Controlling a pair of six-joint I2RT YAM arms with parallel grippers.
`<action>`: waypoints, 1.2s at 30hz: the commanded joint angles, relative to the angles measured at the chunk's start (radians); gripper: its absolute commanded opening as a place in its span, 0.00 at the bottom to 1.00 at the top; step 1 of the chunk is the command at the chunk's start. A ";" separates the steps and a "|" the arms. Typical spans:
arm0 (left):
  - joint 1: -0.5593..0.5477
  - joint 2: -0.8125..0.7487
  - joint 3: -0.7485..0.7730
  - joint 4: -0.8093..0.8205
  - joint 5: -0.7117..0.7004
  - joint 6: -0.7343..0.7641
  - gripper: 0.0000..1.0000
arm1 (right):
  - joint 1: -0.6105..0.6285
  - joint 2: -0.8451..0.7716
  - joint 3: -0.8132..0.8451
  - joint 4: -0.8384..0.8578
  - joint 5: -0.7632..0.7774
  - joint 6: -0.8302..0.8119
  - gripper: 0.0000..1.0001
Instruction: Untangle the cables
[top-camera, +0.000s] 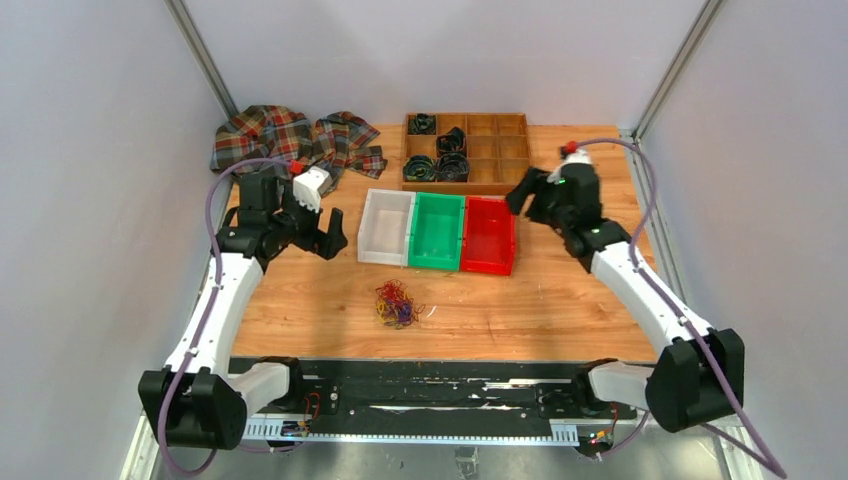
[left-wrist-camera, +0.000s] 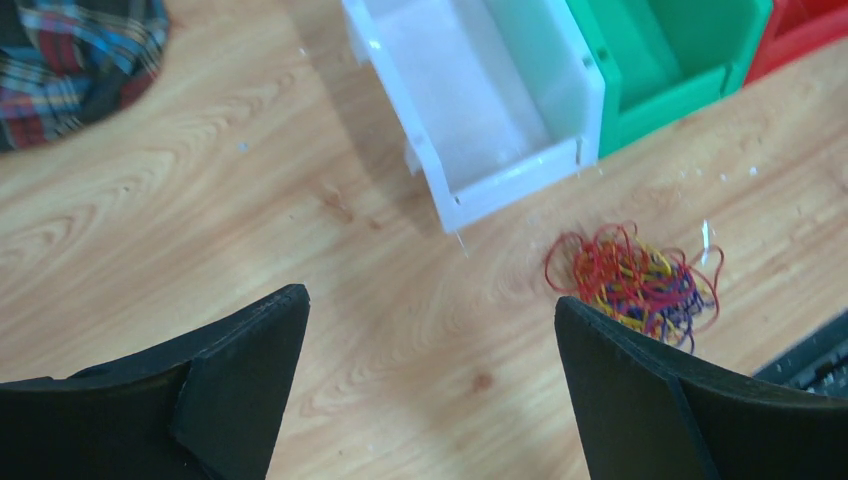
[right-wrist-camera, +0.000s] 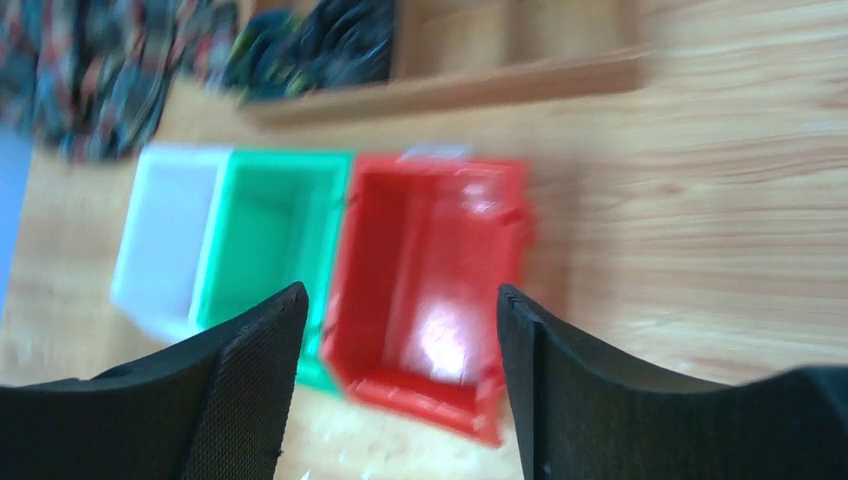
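Red, yellow and purple cables (left-wrist-camera: 635, 280) lie in one tangle on the wood, just beyond the right fingertip of the left gripper (left-wrist-camera: 430, 310). Its jaws are wide and empty. Only this wrist view separates single strands. Ahead of the right gripper (right-wrist-camera: 400, 300), also wide and empty, sit three bins, blurred: white bin (right-wrist-camera: 165, 250), green bin (right-wrist-camera: 270, 230), red bin (right-wrist-camera: 430, 270).

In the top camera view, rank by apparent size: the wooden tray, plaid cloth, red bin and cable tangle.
Largest: plaid cloth and wooden tray, too alike to rank.
Then: red bin.
Smallest: cable tangle.
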 joint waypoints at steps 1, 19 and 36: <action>-0.007 -0.002 0.060 -0.208 0.051 0.112 0.98 | 0.277 0.019 0.042 -0.117 0.085 -0.156 0.68; -0.187 0.259 -0.024 -0.080 0.188 0.019 0.82 | 0.821 -0.038 -0.156 -0.111 0.281 -0.013 0.50; -0.297 0.534 0.062 -0.081 0.182 0.119 0.53 | 0.852 -0.096 -0.189 -0.111 0.325 -0.014 0.39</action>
